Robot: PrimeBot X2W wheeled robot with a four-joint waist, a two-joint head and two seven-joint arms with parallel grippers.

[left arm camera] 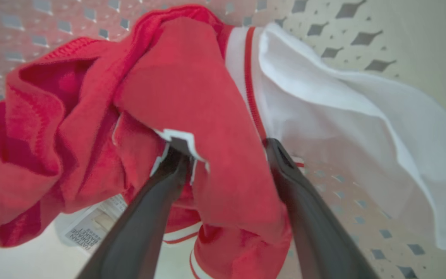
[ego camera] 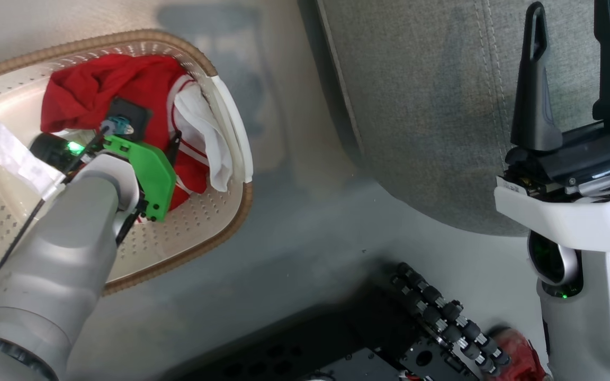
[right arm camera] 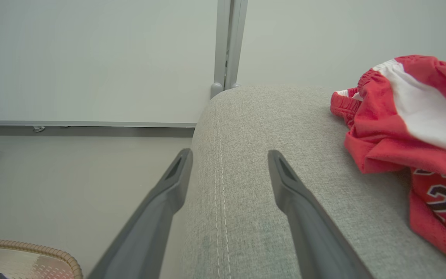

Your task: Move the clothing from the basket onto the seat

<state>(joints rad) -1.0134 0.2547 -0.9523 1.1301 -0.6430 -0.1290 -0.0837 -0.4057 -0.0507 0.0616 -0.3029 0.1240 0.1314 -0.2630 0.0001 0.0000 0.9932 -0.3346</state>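
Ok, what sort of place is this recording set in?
Probably a lab or test room staged like a home: plain pale wall panels joined by a grey metal post, a bare smooth floor, a grey fabric-upholstered seat cushion and a cream perforated plastic basket.

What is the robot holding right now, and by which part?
Nothing yet. The left gripper, open, straddles a fold of the red garment in the basket without closing on it; the right gripper hangs open and empty over the seat.

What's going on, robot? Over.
Left gripper open, fingers around red garment in basket. Right gripper open, empty, at seat edge. Second garment on seat. Nothing blocking.
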